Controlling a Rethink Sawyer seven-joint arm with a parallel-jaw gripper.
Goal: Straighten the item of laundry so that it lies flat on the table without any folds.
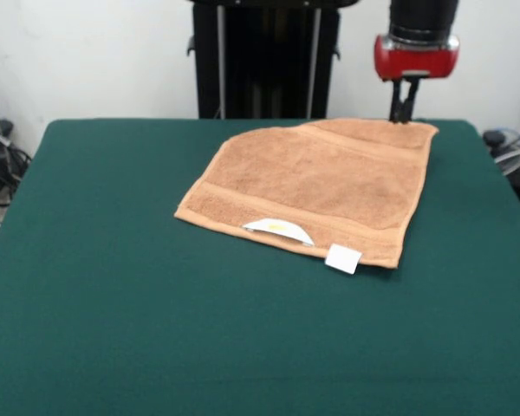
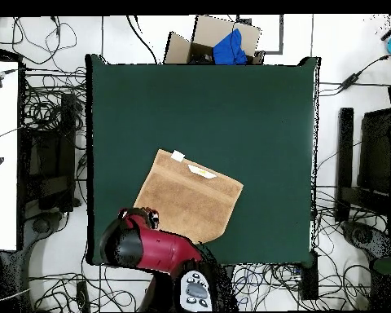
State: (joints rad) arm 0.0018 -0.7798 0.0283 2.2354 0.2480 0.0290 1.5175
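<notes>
Green table (image 1: 113, 303) carries the towel (image 1: 316, 182), spread near its pedestal-side edge, one corner apparently folded. Gripper (image 1: 404, 111) hangs at the towel's corner nearest the pedestal; its fingers are closed.

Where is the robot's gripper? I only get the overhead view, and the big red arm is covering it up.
Observer: In the front view the gripper hangs straight down over the towel's far right corner, near the table's back edge.
Operator: Is it holding the towel?
Observer: I cannot tell. Its tips end right at the towel's edge, and that corner does not look lifted.
Operator: Is the towel flat under the arm?
Observer: Mostly. The front view shows a ridge running along that far end. It could be a fold or only the woven band.
</notes>
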